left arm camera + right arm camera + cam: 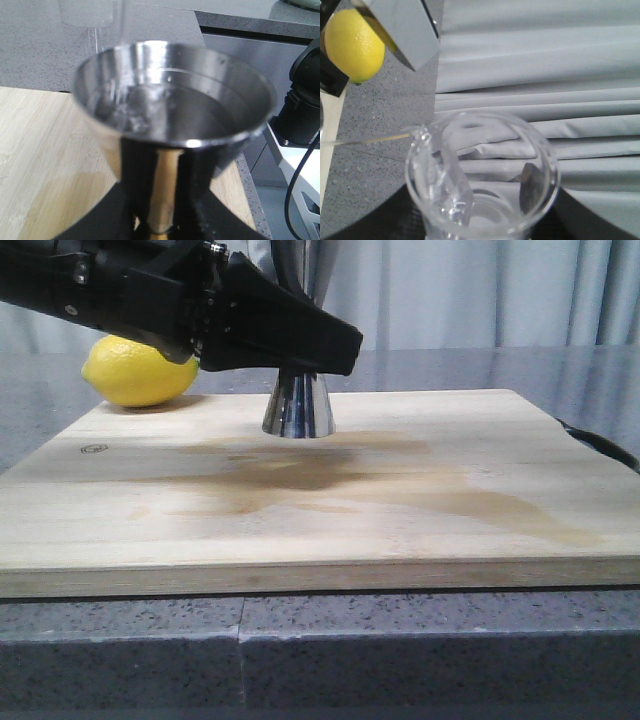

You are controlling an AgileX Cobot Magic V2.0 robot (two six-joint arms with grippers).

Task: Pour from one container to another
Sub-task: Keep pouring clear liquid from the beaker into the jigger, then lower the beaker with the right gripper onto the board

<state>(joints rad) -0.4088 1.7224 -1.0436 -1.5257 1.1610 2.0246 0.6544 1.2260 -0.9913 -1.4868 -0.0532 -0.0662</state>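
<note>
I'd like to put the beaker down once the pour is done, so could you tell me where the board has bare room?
The wooden board is bare across its whole near half and right side, though stained there. The back left is crowded: the jigger is held above the mid-back in the left gripper, with the lemon at the back-left corner.

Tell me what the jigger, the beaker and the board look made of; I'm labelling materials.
Jigger: polished metal, probably steel, mirror reflections. Beaker: clear, likely glass; the curtain shows through its wall. Board: pale wood with visible grain, unglossy, with a brownish stain.
</note>
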